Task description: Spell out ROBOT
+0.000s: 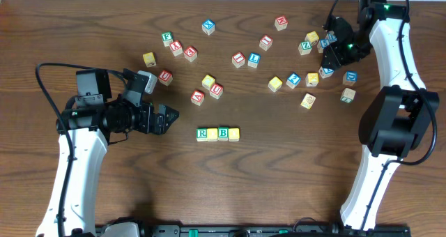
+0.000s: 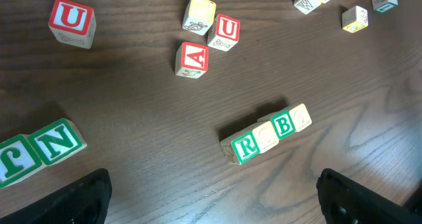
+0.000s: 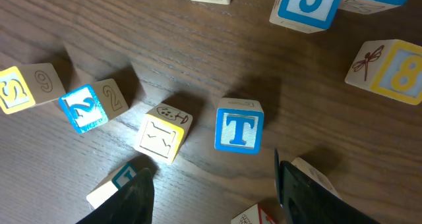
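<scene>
Wooden cubes stand four in a row; by the look of it only the T remains to be placed.
The row [image 1: 217, 133] reads green R [image 2: 245, 146], yellow cube [image 2: 266, 136], green B [image 2: 284, 125], second yellow cube [image 2: 301, 116], mid-counter [image 1: 279, 188]. The blue T cube [image 3: 239, 130] lies well apart in the right-hand cluster, just ahead of the right tool [image 3: 211, 191], jaws apart, pinching nothing. The left tool [image 1: 172, 116], spread wide and empty, hangs beside the row.

Clad in smooth white shells on both the left arm [image 1: 70, 169] and the right arm [image 1: 391, 52] — jointed by bulky black cylindrical motor housings [image 1: 401, 122]. Trailed by thin black cables [image 1: 37, 80]. Lit by small green lights [image 1: 385, 8] near the right wrist. Tipped with matte black fingers [image 2: 82, 197].
</scene>
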